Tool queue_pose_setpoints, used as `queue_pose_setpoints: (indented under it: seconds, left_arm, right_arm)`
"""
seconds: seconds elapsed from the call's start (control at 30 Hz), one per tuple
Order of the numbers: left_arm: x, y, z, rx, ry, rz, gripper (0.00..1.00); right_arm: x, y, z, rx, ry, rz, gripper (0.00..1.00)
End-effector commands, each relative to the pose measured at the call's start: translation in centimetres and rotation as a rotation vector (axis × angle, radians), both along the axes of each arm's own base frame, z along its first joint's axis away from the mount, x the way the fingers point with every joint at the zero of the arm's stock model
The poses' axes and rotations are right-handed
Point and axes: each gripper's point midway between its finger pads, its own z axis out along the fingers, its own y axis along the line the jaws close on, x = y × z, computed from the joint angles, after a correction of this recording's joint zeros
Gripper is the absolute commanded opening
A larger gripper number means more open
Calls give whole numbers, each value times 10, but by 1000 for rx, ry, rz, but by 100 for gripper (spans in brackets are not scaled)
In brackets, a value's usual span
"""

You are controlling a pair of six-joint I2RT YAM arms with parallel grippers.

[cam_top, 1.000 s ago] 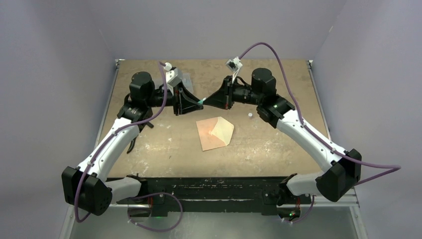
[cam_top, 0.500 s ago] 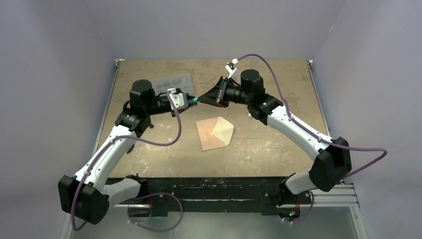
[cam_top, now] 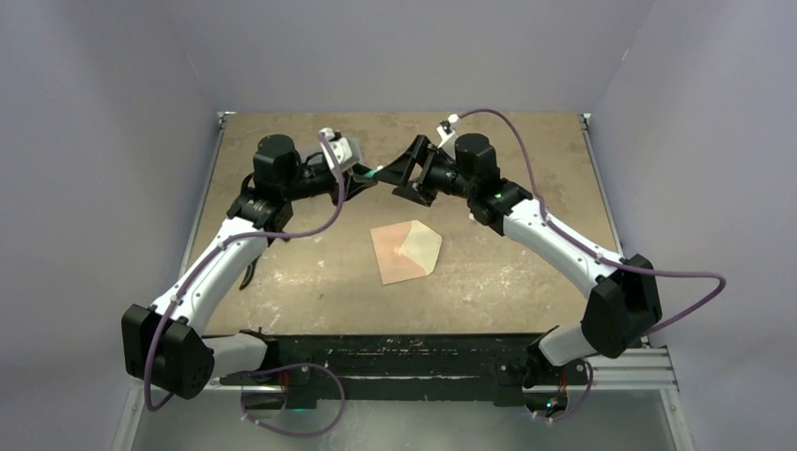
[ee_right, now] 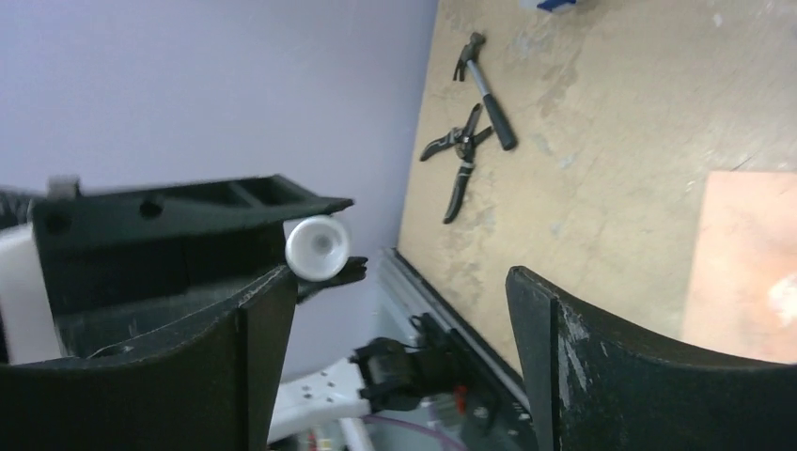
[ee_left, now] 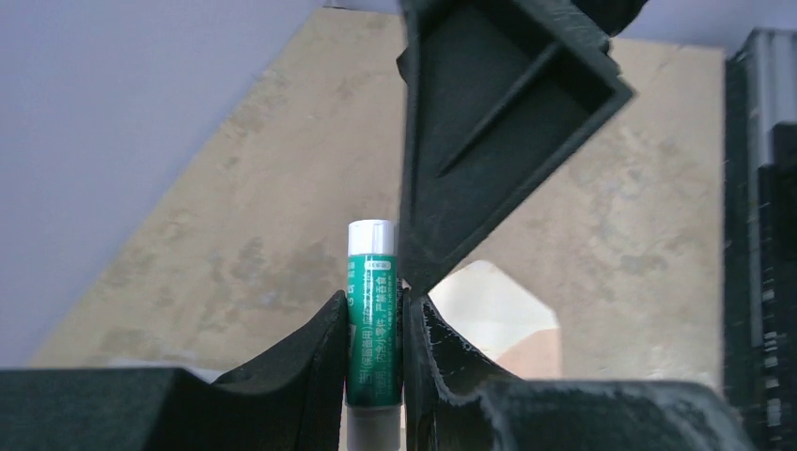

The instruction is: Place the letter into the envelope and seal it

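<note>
Where the bench [cam_top: 526, 282] is viewed from above, the envelope [cam_top: 399, 256] lies flat near its middle, slightly askew. It is salmon-pink and roughly square. Its pointed flap [cam_top: 423, 246] is folded open toward the right and shows a paler cream inner face. Whether the letter is inside cannot be told; only one salmon piece shows. The left wrist view catches the cream flap below and beyond the pincers.

Left pincer [ee_left: 374, 305]: clenched on a green-labelled tube [ee_left: 372, 282] with a white cap [ee_left: 372, 237]. The tube lies about level between the fingers, with the cap clear beyond them.

Right pincer [ee_right: 399, 272]: released, fingers spread wide. One finger [ee_left: 489, 122] stands just beside the capped end of the tube. Contact cannot be told.

Both pincers meet tip to tip above the far half of the bench, beyond the envelope and not over it.

Edges and room: the envelope lies well apart from every bench edge and from both arms. Lavender walls close the left, far and right sides. A hammer [ee_right: 489, 89] and pliers [ee_right: 461, 160] lie near the left edge, well apart from the envelope.
</note>
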Motion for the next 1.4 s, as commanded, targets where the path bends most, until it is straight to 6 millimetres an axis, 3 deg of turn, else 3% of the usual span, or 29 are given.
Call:
queue_pose_setpoints:
  seconds: [0.0,0.07,0.17,0.4,0.67,0.9,1.07,1.13,1.27,1.37]
  left_arm:
    - [-20,-13,11,-161,379,-13,0]
    - [-36,-18,9,-150,442,-96,0]
    - [-43,-21,17,-180,469,-131,0]
    - [-43,-28,34,-231,439,-189,0]
    - [-47,-26,32,-213,349,-217,0]
    - [-45,-27,30,-204,325,-230,0]
    - [-46,-28,27,-199,351,-242,0]
    - [-43,-28,26,-199,350,-229,0]
    - [-39,-27,29,-205,323,-209,0]
    - [-37,-27,31,-217,314,-194,0]
  right_arm:
    - [-15,-21,43,-72,-361,61,87]
    - [-19,-31,55,-60,-380,72,91]
    - [-22,-38,65,-49,-353,101,89]
    - [-18,-30,34,-123,-158,155,70]
    - [-20,-26,43,-53,-161,151,66]
    - [-18,-25,40,-86,-185,175,49]
    - [-21,-27,49,-77,-277,182,22]
    - [-28,-25,50,-50,-274,213,22]
    - [-36,-22,50,-16,-246,252,33]
    - [-38,-22,54,-2,-262,255,34]
